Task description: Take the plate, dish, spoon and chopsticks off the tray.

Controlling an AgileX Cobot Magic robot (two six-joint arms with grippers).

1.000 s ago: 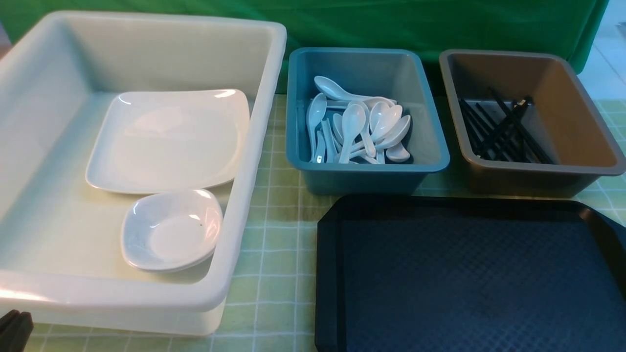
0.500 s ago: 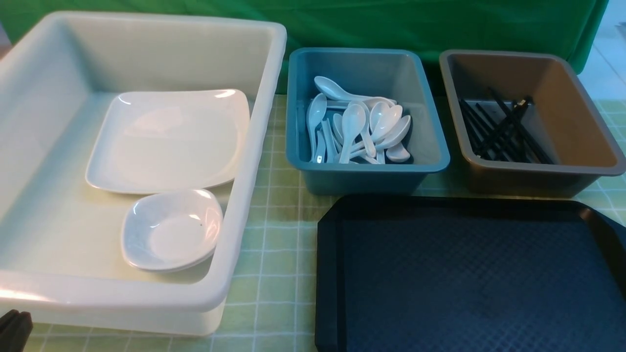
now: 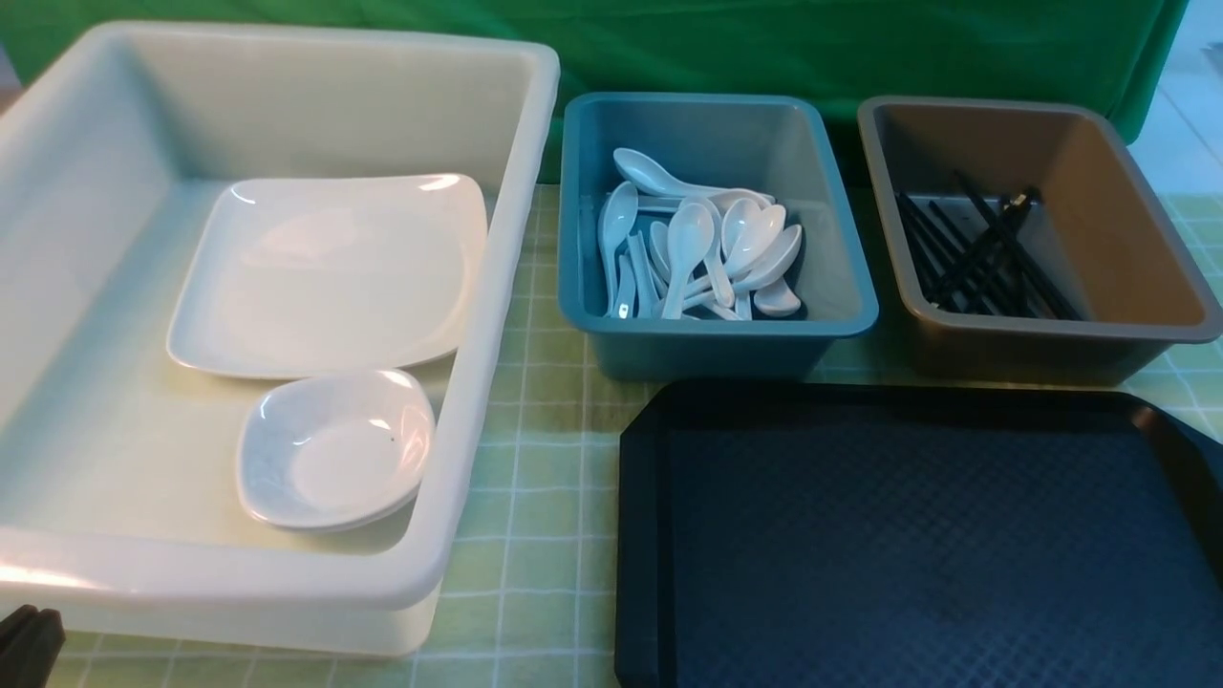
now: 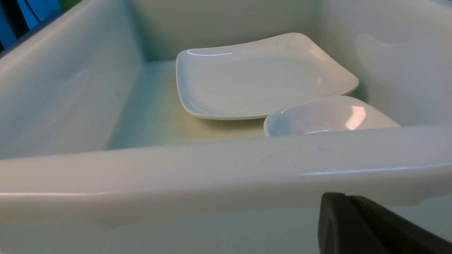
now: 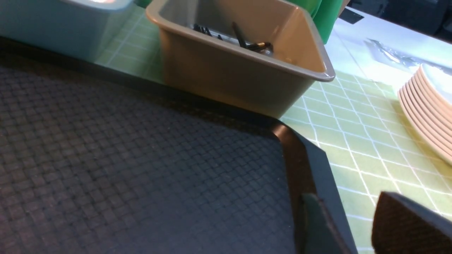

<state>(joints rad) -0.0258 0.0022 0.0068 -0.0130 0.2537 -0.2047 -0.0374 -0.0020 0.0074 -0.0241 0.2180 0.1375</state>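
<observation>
The black tray (image 3: pixel 917 535) sits at the front right with nothing on it; its textured floor (image 5: pixel 123 158) fills the right wrist view. The white plate (image 3: pixel 330 272) and a small white dish (image 3: pixel 334 449) lie inside the white tub (image 3: pixel 497 287). Several white spoons (image 3: pixel 702 248) are piled in the blue bin (image 3: pixel 841 258). Black chopsticks (image 3: pixel 984 253) lie in the brown bin (image 3: pixel 1127 239). My left gripper (image 3: pixel 29 645) is shut and empty, low outside the tub's near wall (image 4: pixel 212 169). My right gripper (image 5: pixel 348 201) is open over the tray's right rim, holding nothing.
A green checked cloth covers the table, with a green backdrop behind the bins. In the right wrist view a stack of pale plates (image 5: pixel 429 109) stands on the cloth to the right of the tray, and the brown bin (image 5: pixel 229 70) stands just beyond the tray's far edge.
</observation>
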